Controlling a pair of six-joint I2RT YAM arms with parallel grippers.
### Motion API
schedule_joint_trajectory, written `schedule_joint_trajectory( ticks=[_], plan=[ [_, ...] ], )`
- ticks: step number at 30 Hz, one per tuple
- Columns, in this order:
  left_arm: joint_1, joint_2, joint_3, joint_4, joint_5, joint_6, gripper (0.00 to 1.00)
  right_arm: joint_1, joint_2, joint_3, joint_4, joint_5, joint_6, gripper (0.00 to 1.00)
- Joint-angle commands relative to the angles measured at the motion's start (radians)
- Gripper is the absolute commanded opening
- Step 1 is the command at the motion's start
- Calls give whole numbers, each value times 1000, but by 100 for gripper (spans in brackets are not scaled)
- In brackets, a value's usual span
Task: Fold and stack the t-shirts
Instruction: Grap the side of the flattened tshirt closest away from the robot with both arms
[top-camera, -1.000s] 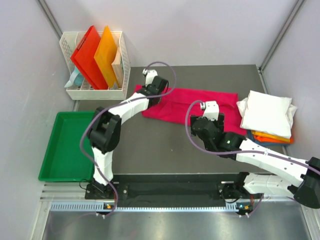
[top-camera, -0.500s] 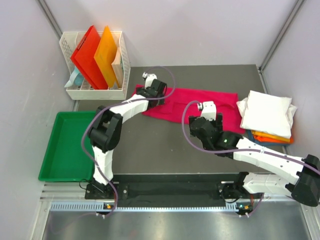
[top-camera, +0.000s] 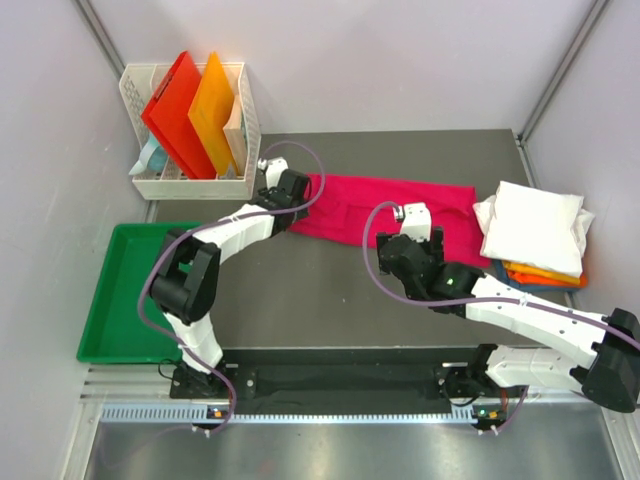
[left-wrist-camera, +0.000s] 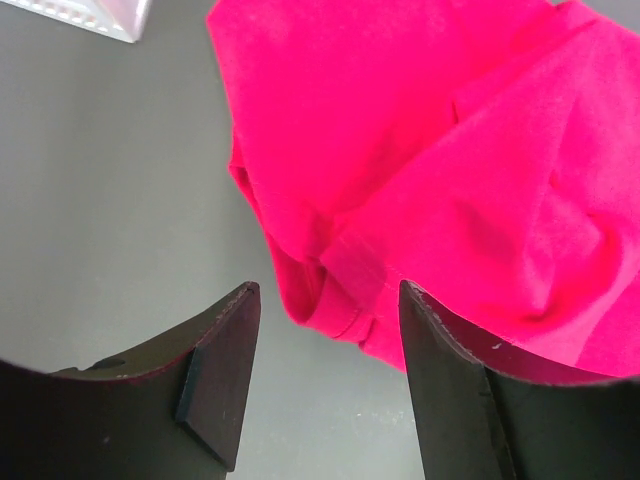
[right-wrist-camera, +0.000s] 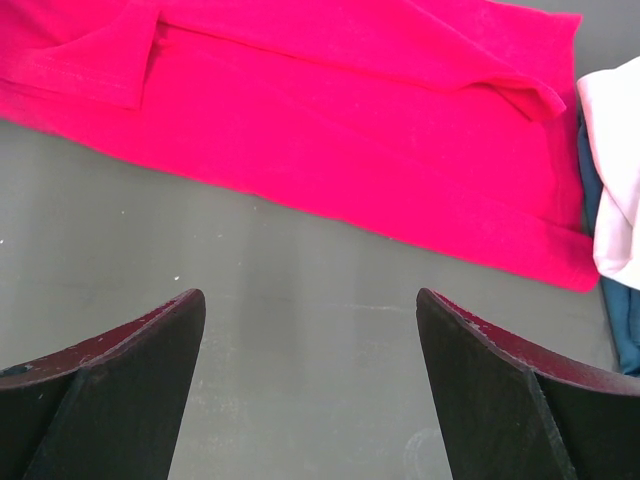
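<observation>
A bright magenta-pink t-shirt (top-camera: 390, 208) lies spread along the back of the dark table, its left end bunched and folded over (left-wrist-camera: 340, 280). My left gripper (top-camera: 290, 200) hovers at that left end. In the left wrist view it (left-wrist-camera: 327, 290) is open, with bare table between the fingers and the cloth's hem just past the tips. My right gripper (top-camera: 412, 232) sits over the shirt's near edge. In the right wrist view it (right-wrist-camera: 310, 295) is open and empty above grey table, the shirt (right-wrist-camera: 350, 130) lying ahead. A folded white t-shirt (top-camera: 535, 225) tops an orange one (top-camera: 545, 272) and a blue one (right-wrist-camera: 625, 320) at the right.
A white basket (top-camera: 245, 130) holding stiff red and orange folders stands at the back left, close to the left arm's wrist. A green tray (top-camera: 105, 300) lies off the table's left side. Walls close in on both sides.
My left gripper has opened, let go of the shirt's left end and drawn back to the left. The right arm has shifted only slightly.
</observation>
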Motion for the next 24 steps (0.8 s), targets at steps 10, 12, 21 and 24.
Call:
schedule_joint_trajectory(
  ticks=[10,12,21,24],
  plan=[
    [31,103,35,137,87,-7,62,-12,-33,7,-36,3,29,86],
    [42,132,42,135,98,-13,61,-14,-35,5,-41,8,29,86],
    [49,119,49,111,86,-19,57,-12,-18,7,-38,13,27,86],
    [48,94,47,111,72,-1,64,-12,-10,5,-25,8,27,86]
  ],
)
